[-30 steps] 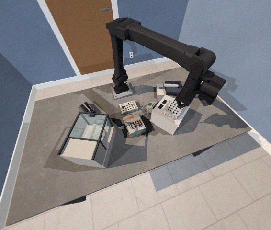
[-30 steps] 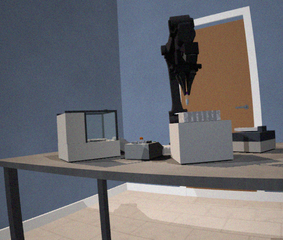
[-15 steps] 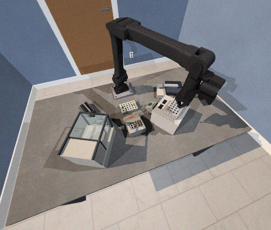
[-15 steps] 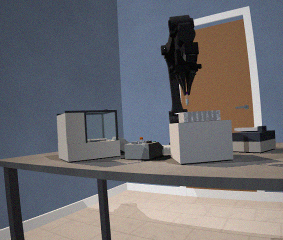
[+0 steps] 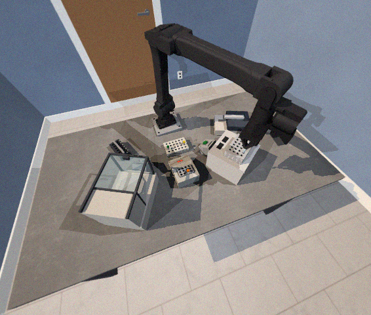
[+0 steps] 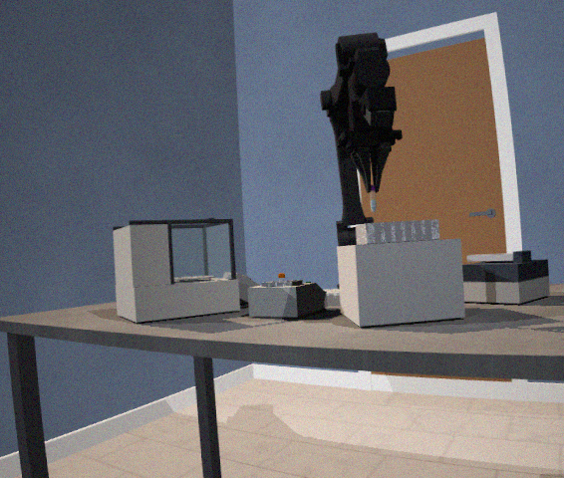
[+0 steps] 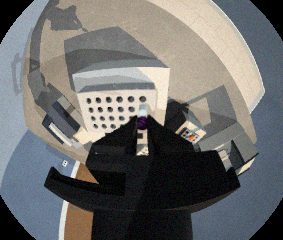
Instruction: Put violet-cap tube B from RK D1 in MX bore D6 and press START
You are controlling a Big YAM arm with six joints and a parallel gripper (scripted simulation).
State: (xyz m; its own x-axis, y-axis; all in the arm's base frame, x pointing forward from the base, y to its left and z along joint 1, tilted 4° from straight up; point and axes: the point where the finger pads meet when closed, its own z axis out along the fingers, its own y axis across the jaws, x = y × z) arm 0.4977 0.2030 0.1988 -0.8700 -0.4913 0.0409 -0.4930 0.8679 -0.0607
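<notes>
Jaws pinch tube B [image 6: 373, 201] upright above the mixer [image 6: 401, 280], clear of its bores; rack [image 5: 175, 146] holds other tubes.

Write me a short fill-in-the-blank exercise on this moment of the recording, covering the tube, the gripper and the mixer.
1. The gripper is shut on a tube with a ____ cap.
2. In the side view, the tube hangs ____ the mixer's bored block, not yet inside it.
3. The tube points straight ____, cap end between the fingers.
4. The door behind the arm is ____ in colour.

Missing words: violet; above; down; brown
</notes>
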